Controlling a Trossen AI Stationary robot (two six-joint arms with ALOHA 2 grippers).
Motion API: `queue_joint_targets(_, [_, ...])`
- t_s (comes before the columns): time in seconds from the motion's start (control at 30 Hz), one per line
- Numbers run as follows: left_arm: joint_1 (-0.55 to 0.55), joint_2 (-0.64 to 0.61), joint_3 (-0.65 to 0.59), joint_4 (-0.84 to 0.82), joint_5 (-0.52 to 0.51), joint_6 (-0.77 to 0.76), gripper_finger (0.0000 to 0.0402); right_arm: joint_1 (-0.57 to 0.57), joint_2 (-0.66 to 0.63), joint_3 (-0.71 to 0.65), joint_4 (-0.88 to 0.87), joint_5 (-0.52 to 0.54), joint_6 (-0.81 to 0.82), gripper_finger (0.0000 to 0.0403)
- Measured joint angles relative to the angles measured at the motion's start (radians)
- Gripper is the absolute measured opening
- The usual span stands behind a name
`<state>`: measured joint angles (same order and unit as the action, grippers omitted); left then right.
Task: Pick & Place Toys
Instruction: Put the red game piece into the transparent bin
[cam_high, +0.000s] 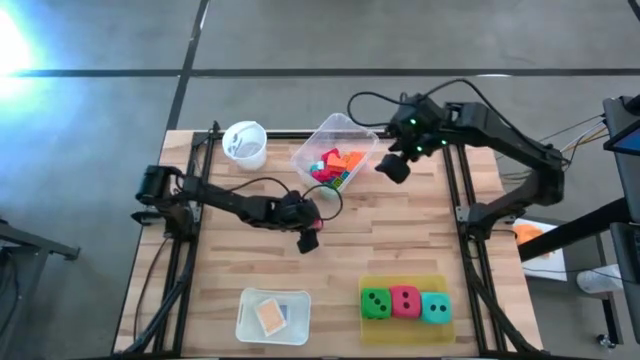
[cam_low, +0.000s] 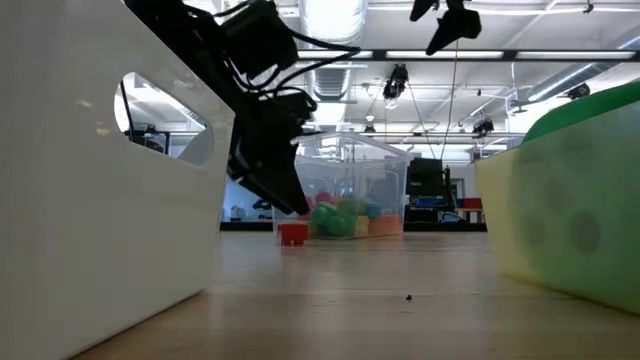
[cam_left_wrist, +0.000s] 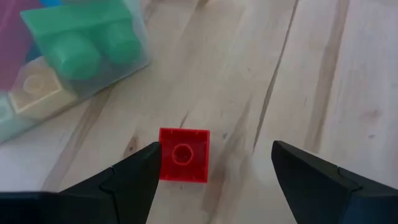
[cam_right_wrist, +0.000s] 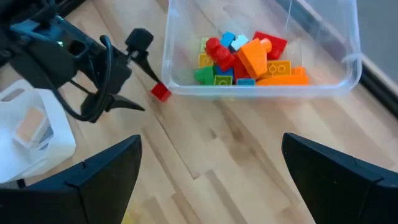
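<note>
Left gripper (cam_left_wrist: 211, 177) is low over the table (cam_high: 400, 250), jaws apart and empty. Red block (cam_left_wrist: 183, 155) sits on the table just beside the clear tub (cam_high: 335, 160), touching or nearly touching one finger (cam_left_wrist: 134, 177) rather than centred in the gap. Looks like the approach step of a pick. Next move probably needs a small sideways shift to centre the block, then down and close, without nudging the tub. Right gripper (cam_right_wrist: 211, 168) hovers high to the right of the tub, wide open, holding nothing. Tub already holds mixed blocks (cam_right_wrist: 245, 59); three dice (cam_high: 405, 303) sit at the table's front edge
</note>
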<state>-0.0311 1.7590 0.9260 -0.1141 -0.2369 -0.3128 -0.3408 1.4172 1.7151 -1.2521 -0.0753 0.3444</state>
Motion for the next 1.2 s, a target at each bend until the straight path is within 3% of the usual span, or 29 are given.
queue_joint_targets(0.47, [0.006, 0.083, 0.0, 0.039, -0.004, 0.135, 0.0305, 0.067, -0.19, -0.331, 0.2, -0.001, 0.144, 0.038])
queue_joint_targets(0.9, [0.031, 0.087, 0.0, 0.04, -0.034, 0.131, 0.0303, 0.095, -0.206, -0.363, 0.24, -0.003, 0.154, 0.038])
queue_joint_targets(1.03, [0.036, 0.087, 0.0, 0.04, -0.038, 0.134, 0.0281, 0.095, -0.207, -0.363, 0.249, -0.003, 0.154, 0.038])
queue_joint_targets(1.2, [0.035, 0.087, 0.0, 0.039, -0.039, 0.134, 0.0216, 0.095, -0.206, -0.363, 0.249, -0.003, 0.154, 0.038])
